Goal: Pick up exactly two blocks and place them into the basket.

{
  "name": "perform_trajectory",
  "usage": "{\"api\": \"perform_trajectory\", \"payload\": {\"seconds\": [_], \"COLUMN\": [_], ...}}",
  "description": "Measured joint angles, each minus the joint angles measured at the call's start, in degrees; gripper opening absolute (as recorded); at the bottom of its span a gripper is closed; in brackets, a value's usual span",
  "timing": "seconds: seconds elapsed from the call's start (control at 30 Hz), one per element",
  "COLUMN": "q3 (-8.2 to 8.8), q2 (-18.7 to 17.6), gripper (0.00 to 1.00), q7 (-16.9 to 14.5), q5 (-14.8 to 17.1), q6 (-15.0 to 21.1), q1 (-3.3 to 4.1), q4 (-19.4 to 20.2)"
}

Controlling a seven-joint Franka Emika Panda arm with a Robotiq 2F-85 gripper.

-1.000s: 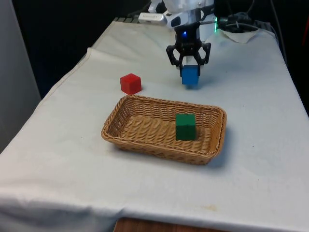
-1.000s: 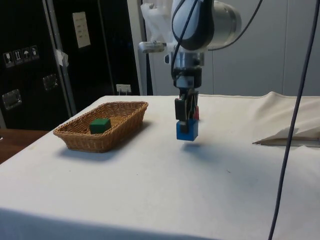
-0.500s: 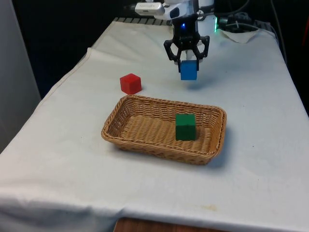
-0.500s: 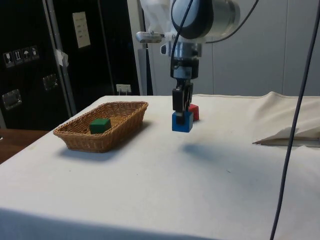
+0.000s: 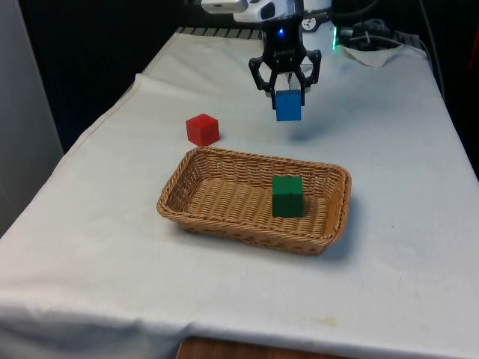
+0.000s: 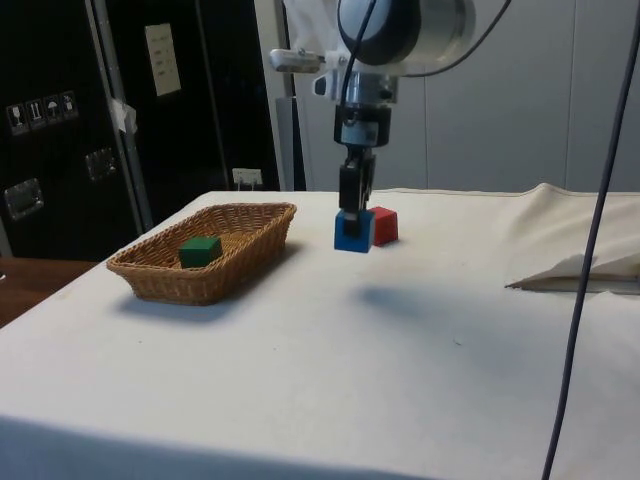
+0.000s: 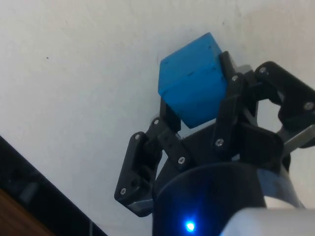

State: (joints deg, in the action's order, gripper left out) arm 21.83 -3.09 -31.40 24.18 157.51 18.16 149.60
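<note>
Blue block (image 5: 288,106) held in air, clamped betw. gripper (image 5: 285,88) fingers.

Gripper w/ blue block (image 6: 351,231) hangs clear above tabletop (image 5: 389,149), on the far side of the basket (image 5: 224,224) in front view; shadow on the cloth below it. Wrist view: fingers (image 7: 227,93) pressed on opp. faces of block (image 7: 192,86). Green block (image 5: 287,197) sits inside basket, toward front view's right end. Red block (image 5: 202,129) on tabletop just beyond basket's far-left corner, not touching it.
</note>
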Motion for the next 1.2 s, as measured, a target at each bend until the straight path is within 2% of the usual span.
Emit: {"api": "perform_trajectory", "payload": {"seconds": [0.2,0.43,0.9,1.1,1.2], "q3": [-0.29,-1.03,-2.06,-2.75,-3.15], "q2": [-0.9,-1.3,-1.9,-3.4,-4.7], "gripper": [0.03,0.03,0.03,0.03,0.03], "q7": [1.3,5.1,11.6,12.9,13.7], "q5": [-1.5,-4.8,-10.9,-11.7,-12.1], "q6": [-0.2,-1.8,-7.0,-7.3,-8.3], "q1": [0.11,0.29,0.57,0.69,0.69], "q4": [-1.7,-4.4,-10.7,-12.9,-15.2]}}
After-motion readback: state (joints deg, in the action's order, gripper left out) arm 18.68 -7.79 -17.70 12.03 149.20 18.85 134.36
